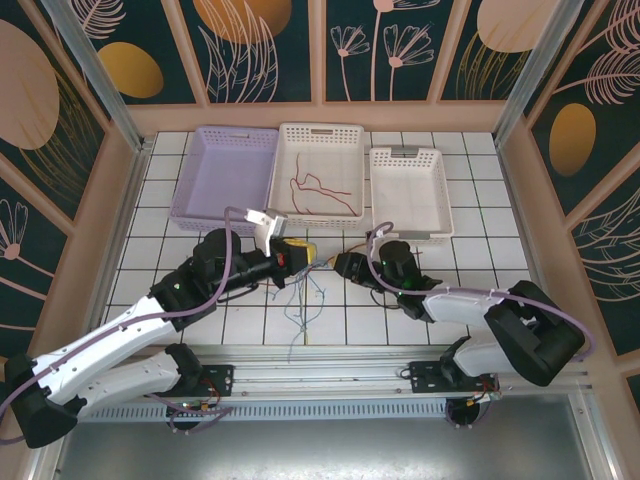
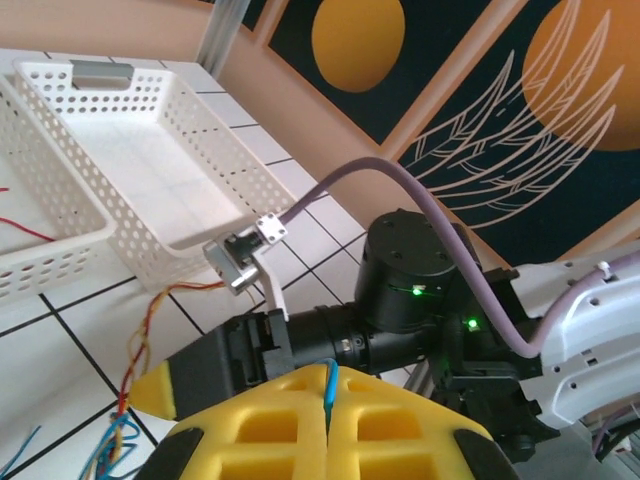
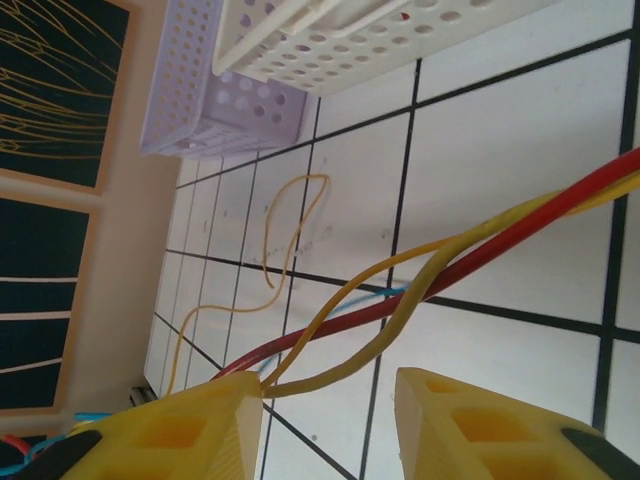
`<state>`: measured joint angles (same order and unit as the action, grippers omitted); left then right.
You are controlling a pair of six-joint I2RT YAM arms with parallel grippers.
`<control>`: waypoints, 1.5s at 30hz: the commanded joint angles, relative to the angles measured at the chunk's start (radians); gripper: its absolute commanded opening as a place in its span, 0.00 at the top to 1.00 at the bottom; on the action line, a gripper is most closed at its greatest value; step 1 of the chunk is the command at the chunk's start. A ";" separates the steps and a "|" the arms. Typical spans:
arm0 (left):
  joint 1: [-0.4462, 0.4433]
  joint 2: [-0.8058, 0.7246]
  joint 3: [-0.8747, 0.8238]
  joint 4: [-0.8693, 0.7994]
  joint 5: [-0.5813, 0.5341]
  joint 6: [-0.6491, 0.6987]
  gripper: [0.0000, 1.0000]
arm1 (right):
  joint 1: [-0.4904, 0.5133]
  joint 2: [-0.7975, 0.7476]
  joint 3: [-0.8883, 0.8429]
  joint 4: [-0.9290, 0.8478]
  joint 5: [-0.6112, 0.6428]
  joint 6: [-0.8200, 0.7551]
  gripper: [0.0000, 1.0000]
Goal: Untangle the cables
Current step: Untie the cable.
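Note:
The cables [image 1: 303, 297] lie as a loose tangle of thin blue, yellow and red wires on the tiles between my two grippers. My left gripper [image 1: 297, 255] is shut on a blue cable [image 2: 331, 385] that sticks up from between its yellow pads [image 2: 280, 420]. My right gripper [image 1: 340, 265] faces it closely. In the right wrist view its jaws [image 3: 325, 385] stand open, and a red cable [image 3: 480, 250] twisted with yellow cables [image 3: 400, 300] runs from the left fingertip [image 3: 235, 400] across the gap. A thin yellow cable [image 3: 280, 240] curls on the tiles behind.
Three baskets stand at the back: a purple basket [image 1: 222, 170], a middle white basket [image 1: 320, 135] with red wires [image 1: 318, 187] in it, and a right white basket [image 1: 410, 195]. The metal rail [image 1: 320, 365] runs along the near edge.

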<state>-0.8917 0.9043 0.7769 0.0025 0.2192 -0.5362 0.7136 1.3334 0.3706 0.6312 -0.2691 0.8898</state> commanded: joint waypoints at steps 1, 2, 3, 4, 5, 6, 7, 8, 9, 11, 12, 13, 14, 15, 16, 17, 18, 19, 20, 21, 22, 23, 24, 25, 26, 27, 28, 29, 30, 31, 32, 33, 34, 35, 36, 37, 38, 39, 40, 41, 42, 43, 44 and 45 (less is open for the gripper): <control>-0.016 -0.008 -0.011 0.059 0.030 -0.005 1.00 | 0.007 0.006 0.031 0.099 0.019 0.024 0.61; -0.018 -0.011 -0.013 0.062 0.030 -0.005 1.00 | 0.007 0.003 0.030 0.104 0.030 0.026 0.61; -0.022 -0.013 -0.014 0.066 0.032 -0.004 1.00 | 0.008 -0.003 0.023 0.118 0.045 0.030 0.62; -0.023 -0.016 -0.018 0.072 0.034 -0.004 1.00 | 0.009 -0.007 0.016 0.136 0.059 0.036 0.63; -0.024 -0.019 -0.021 0.077 0.037 -0.002 1.00 | 0.009 -0.009 0.010 0.155 0.064 0.044 0.63; -0.024 -0.019 -0.022 0.082 0.039 -0.002 1.00 | 0.011 -0.006 0.007 0.178 0.067 0.049 0.64; -0.025 -0.019 -0.024 0.086 0.041 -0.003 1.00 | 0.011 -0.001 0.006 0.198 0.064 0.050 0.64; -0.025 -0.019 -0.023 0.088 0.040 -0.002 1.00 | 0.013 0.005 0.009 0.204 0.064 0.048 0.64; -0.026 -0.019 -0.024 0.094 0.041 -0.004 1.00 | 0.014 0.013 0.015 0.207 0.064 0.048 0.64; -0.028 -0.019 -0.024 0.100 0.047 -0.004 1.00 | 0.020 0.033 0.022 0.221 0.056 0.047 0.64; -0.028 -0.021 -0.025 0.103 0.049 -0.004 1.00 | 0.023 0.045 0.025 0.226 0.053 0.049 0.66; -0.028 -0.022 -0.025 0.106 0.052 -0.006 1.00 | 0.025 0.056 0.028 0.232 0.050 0.051 0.67; -0.029 -0.022 -0.025 0.109 0.057 -0.005 1.00 | 0.026 0.066 0.028 0.244 0.046 0.054 0.67; -0.029 -0.024 -0.027 0.114 0.064 -0.004 1.00 | 0.027 0.078 0.027 0.259 0.041 0.061 0.67; -0.031 -0.024 -0.030 0.119 0.067 -0.006 1.00 | 0.027 0.087 0.026 0.278 0.033 0.067 0.67; -0.031 -0.026 -0.034 0.127 0.072 -0.007 1.00 | 0.029 0.096 0.023 0.302 0.026 0.072 0.67; -0.033 -0.025 -0.038 0.134 0.081 -0.009 1.00 | 0.032 0.102 0.023 0.317 0.027 0.076 0.70; -0.035 -0.025 -0.040 0.140 0.084 -0.010 1.00 | 0.036 0.105 0.025 0.319 0.036 0.078 0.72; -0.037 -0.026 -0.044 0.143 0.087 -0.011 1.00 | 0.041 0.104 0.027 0.324 0.047 0.077 0.75; -0.041 -0.027 -0.045 0.150 0.093 -0.008 1.00 | 0.045 0.103 0.027 0.331 0.057 0.077 0.75; -0.041 -0.029 -0.050 0.155 0.097 -0.008 1.00 | 0.048 0.101 0.027 0.339 0.065 0.076 0.76; -0.043 -0.030 -0.054 0.164 0.103 -0.010 1.00 | 0.050 0.097 0.027 0.348 0.074 0.075 0.76; -0.045 -0.032 -0.058 0.172 0.106 -0.012 1.00 | 0.054 0.094 0.026 0.352 0.090 0.076 0.78; -0.046 -0.033 -0.061 0.178 0.110 -0.013 1.00 | 0.057 0.089 0.024 0.359 0.105 0.076 0.81; -0.046 -0.035 -0.063 0.184 0.114 -0.013 1.00 | 0.061 0.085 0.022 0.363 0.116 0.074 0.83; -0.047 -0.037 -0.064 0.184 0.112 -0.014 1.00 | 0.061 0.082 0.024 0.361 0.121 0.072 0.86; -0.047 -0.041 -0.066 0.181 0.110 -0.012 1.00 | 0.061 0.080 0.024 0.357 0.127 0.071 0.88; -0.048 -0.045 -0.067 0.180 0.108 -0.011 1.00 | 0.061 0.076 0.024 0.352 0.131 0.071 0.90; -0.047 -0.049 -0.068 0.176 0.108 -0.008 1.00 | 0.062 0.071 0.019 0.351 0.134 0.067 0.93; -0.047 -0.051 -0.069 0.173 0.108 -0.006 1.00 | 0.061 0.065 0.016 0.348 0.139 0.065 0.96; -0.047 -0.055 -0.068 0.170 0.106 -0.004 1.00 | 0.061 0.055 0.009 0.345 0.147 0.064 1.00; -0.049 -0.059 -0.069 0.165 0.101 -0.003 1.00 | 0.061 0.045 -0.001 0.345 0.156 0.061 1.00; -0.047 -0.061 -0.068 0.160 0.097 -0.001 1.00 | 0.061 0.035 -0.008 0.343 0.163 0.061 1.00; -0.048 -0.062 -0.069 0.152 0.095 0.004 1.00 | 0.061 0.023 -0.017 0.342 0.171 0.064 1.00; -0.048 -0.062 -0.068 0.143 0.092 0.007 1.00 | 0.061 0.011 -0.026 0.344 0.174 0.063 1.00; -0.047 -0.062 -0.067 0.135 0.088 0.009 1.00 | 0.060 -0.002 -0.033 0.342 0.176 0.061 1.00; -0.046 -0.062 -0.064 0.128 0.085 0.011 1.00 | 0.060 -0.019 -0.041 0.332 0.188 0.063 1.00; -0.048 -0.062 -0.064 0.121 0.080 0.014 1.00 | 0.060 -0.036 -0.051 0.326 0.198 0.061 1.00; -0.048 -0.062 -0.065 0.113 0.079 0.016 0.92 | 0.060 -0.058 -0.063 0.322 0.208 0.061 1.00; -0.047 -0.062 -0.065 0.104 0.077 0.018 0.79 | 0.057 -0.085 -0.074 0.314 0.217 0.063 1.00; -0.047 -0.064 -0.066 0.096 0.075 0.023 0.72 | 0.054 -0.107 -0.085 0.309 0.224 0.065 1.00; -0.047 -0.070 -0.069 0.086 0.073 0.025 0.57 | 0.050 -0.137 -0.098 0.312 0.226 0.067 1.00; -0.046 -0.079 -0.076 0.080 0.069 0.027 0.45 | 0.043 -0.166 -0.107 0.305 0.225 0.072 1.00; -0.048 -0.088 -0.083 0.074 0.065 0.027 0.37 | 0.038 -0.193 -0.111 0.292 0.223 0.077 1.00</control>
<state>-0.9337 0.8497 0.7120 0.0959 0.3000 -0.5243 0.7628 1.2053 0.2783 0.9154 -0.0780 0.9653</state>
